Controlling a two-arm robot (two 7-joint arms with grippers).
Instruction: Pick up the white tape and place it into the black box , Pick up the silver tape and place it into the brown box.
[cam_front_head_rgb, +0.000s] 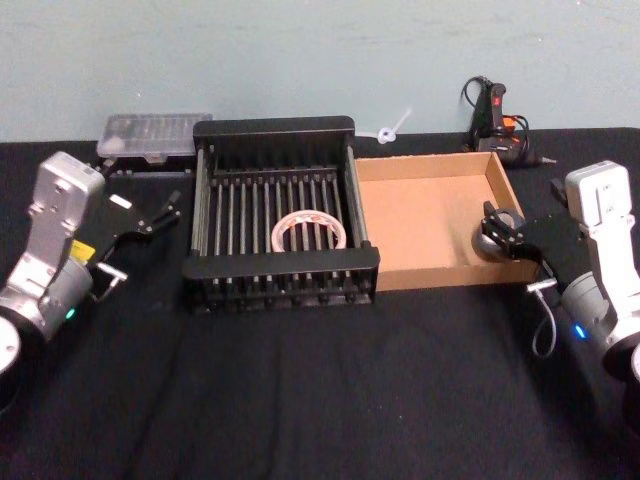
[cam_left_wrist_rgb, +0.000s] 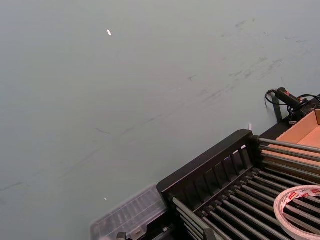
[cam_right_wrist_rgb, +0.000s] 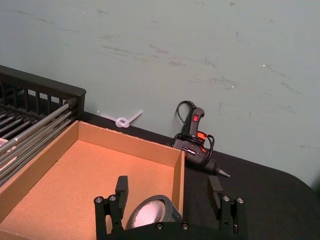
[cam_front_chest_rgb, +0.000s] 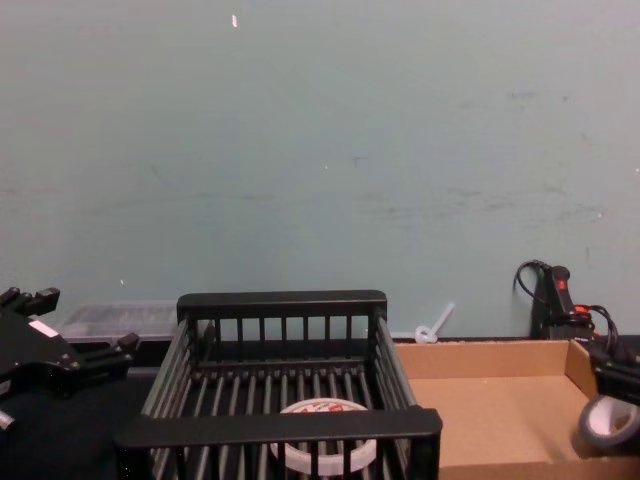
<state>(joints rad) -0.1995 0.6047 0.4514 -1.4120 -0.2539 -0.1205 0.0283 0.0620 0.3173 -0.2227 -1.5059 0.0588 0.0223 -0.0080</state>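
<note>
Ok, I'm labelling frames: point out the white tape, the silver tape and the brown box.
white tape (cam_front_head_rgb: 309, 232), head view, on its ring's near band.
silver tape (cam_front_chest_rgb: 610, 423), chest view, on its grey side.
brown box (cam_front_head_rgb: 415, 222), head view, on its bare floor.

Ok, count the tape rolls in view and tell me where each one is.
2. The white tape lies flat on the black box floor. The silver tape is under the right gripper, at the brown box right wall.

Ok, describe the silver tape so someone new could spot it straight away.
Find the brown box, right of the black box. At its right wall the right gripper hovers open above the silver tape, a small grey roll, unlike the wide white tape lying in the black box.
</note>
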